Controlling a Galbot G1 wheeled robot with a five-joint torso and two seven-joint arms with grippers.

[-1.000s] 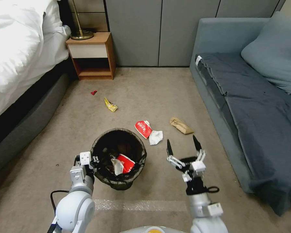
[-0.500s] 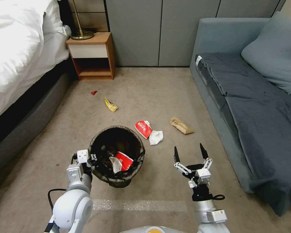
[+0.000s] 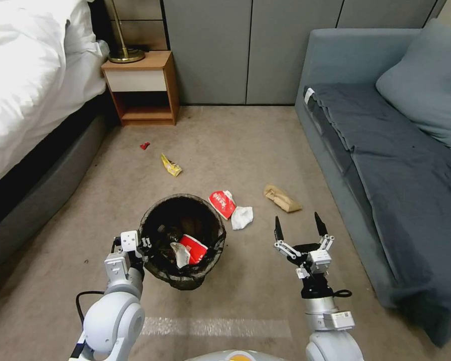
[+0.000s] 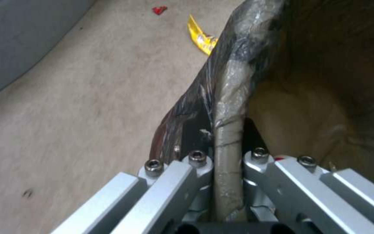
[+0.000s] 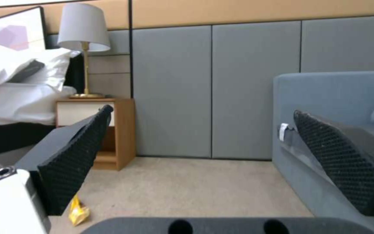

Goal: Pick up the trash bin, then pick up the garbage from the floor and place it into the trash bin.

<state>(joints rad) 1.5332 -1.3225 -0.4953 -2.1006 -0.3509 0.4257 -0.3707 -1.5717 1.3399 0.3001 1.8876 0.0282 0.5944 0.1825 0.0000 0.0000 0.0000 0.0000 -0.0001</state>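
The trash bin (image 3: 158, 265), round with a dark liner over its rim, is on the carpet with a red-and-white wrapper (image 3: 194, 249) inside. My left gripper (image 3: 145, 246) is shut on the bin's near-left rim; the left wrist view shows the lined rim (image 4: 239, 65) pinched between the fingers (image 4: 194, 130). My right gripper (image 3: 298, 226) hovers open and empty to the right of the bin. Garbage on the floor: a red-and-white wrapper (image 3: 221, 203), white tissue (image 3: 242, 216), brown paper bag (image 3: 281, 198), yellow foil wrapper (image 3: 171, 165) and a red scrap (image 3: 145, 146).
A bed (image 3: 30, 85) runs along the left and a grey sofa (image 3: 386, 165) along the right. A wooden nightstand (image 3: 143, 87) with a lamp (image 5: 83, 29) stands against the far wall. Open carpet lies between them.
My right gripper has drifted to the right, away from the bin, staying open. The bin, held by my left gripper, has stayed nearly in place.
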